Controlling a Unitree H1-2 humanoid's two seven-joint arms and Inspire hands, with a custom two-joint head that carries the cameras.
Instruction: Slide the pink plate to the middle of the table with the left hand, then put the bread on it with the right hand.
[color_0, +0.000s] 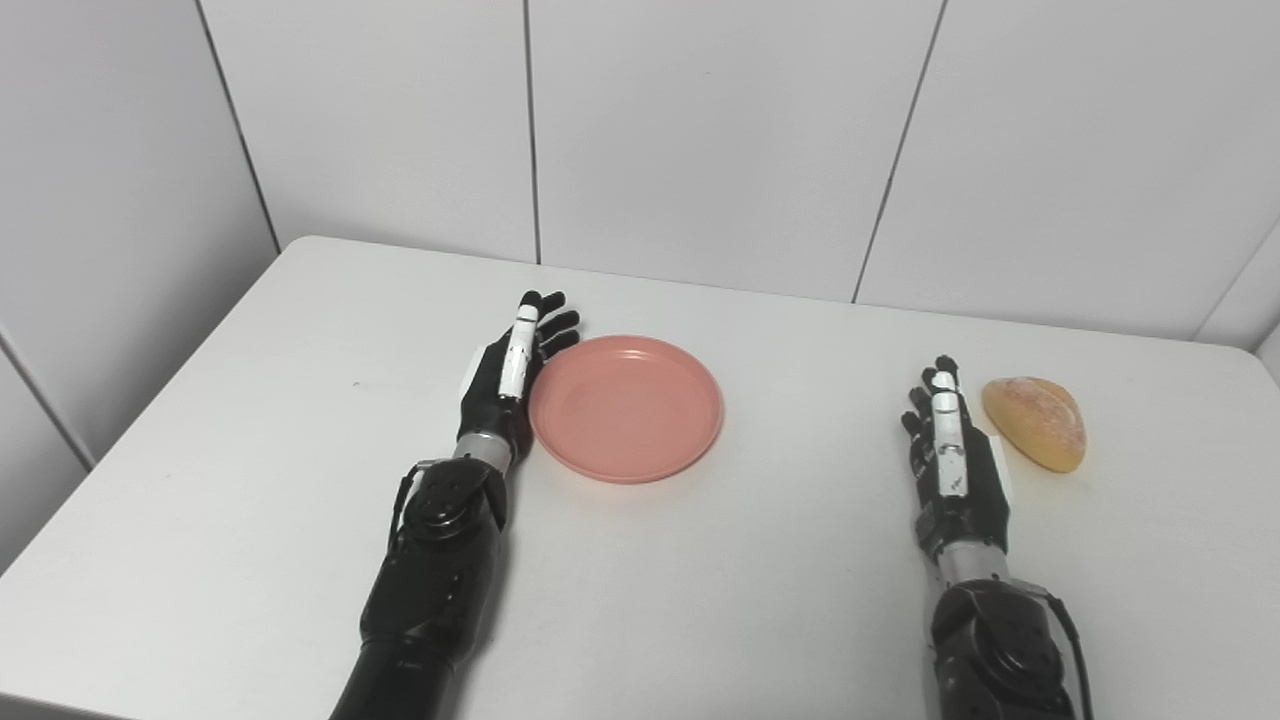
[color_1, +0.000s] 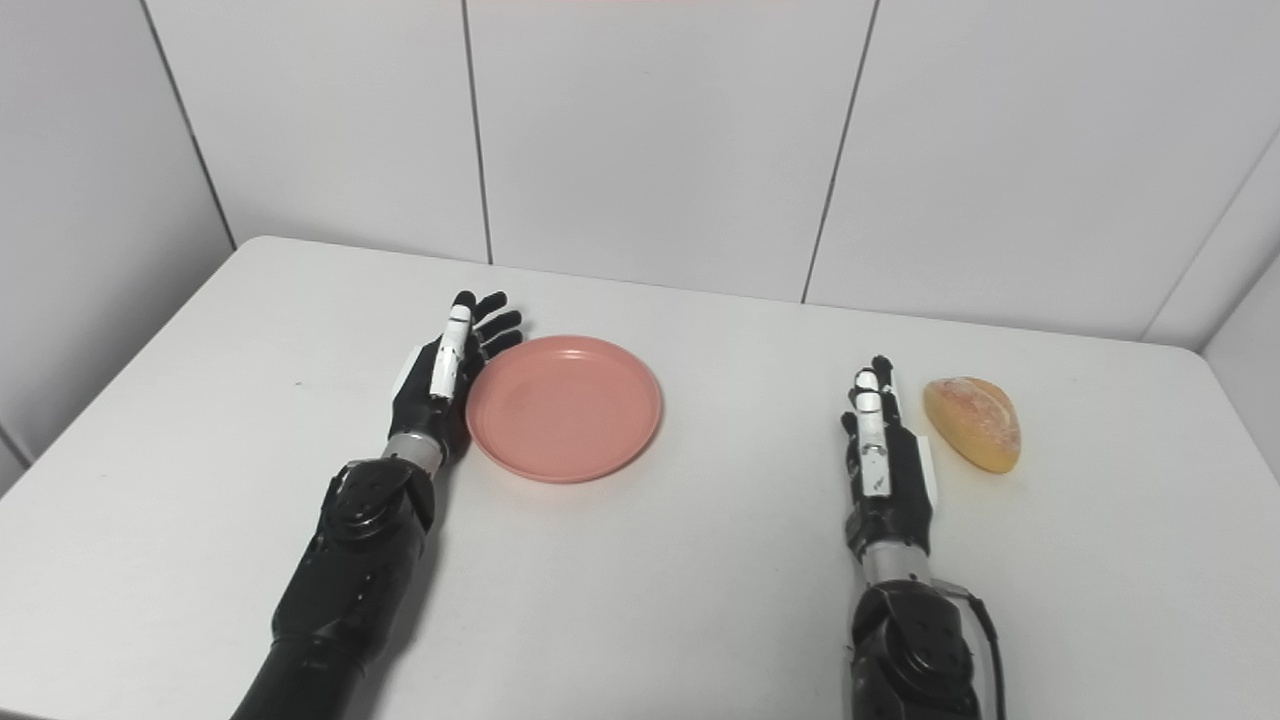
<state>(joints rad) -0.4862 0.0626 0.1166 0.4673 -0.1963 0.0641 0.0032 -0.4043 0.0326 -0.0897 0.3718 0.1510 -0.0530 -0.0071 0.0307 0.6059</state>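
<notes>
1. Pressing its edge against the left rim of the round, shallow pink plastic plate (color_0: 625, 408), the robot's black-and-white left hand (color_0: 508, 372) is standing on its side on the plain white table (color_0: 250, 480). Its fingers are lying straight and a little apart, gripping nothing. I take that flat, upright pose to be for pushing, since the plate is too low and wide to pinch easily.

2. The pink plate is sitting empty, a little left of the table's middle, so I judge the slide to be nearly finished but not clearly done.

3. The robot's right hand (color_0: 953, 450) is waiting on its edge too, fingers stretched forward and holding nothing. From where I stand the thumb is hidden behind the palm, so I cannot say how wide that hand is really spread.

4. The golden, oval bread roll (color_0: 1036, 422) with its pale, floury top is lying just beside the right hand, on its outer side, apart from it and well away from the plate. The hand looks to be parked there so that it can close on the bread once the plate is in place.

5. Looking for writing, I am finding none: no brand, label or lettering is showing on the plate, the arms, the table or the white panelled wall (color_0: 700, 130) behind.
</notes>
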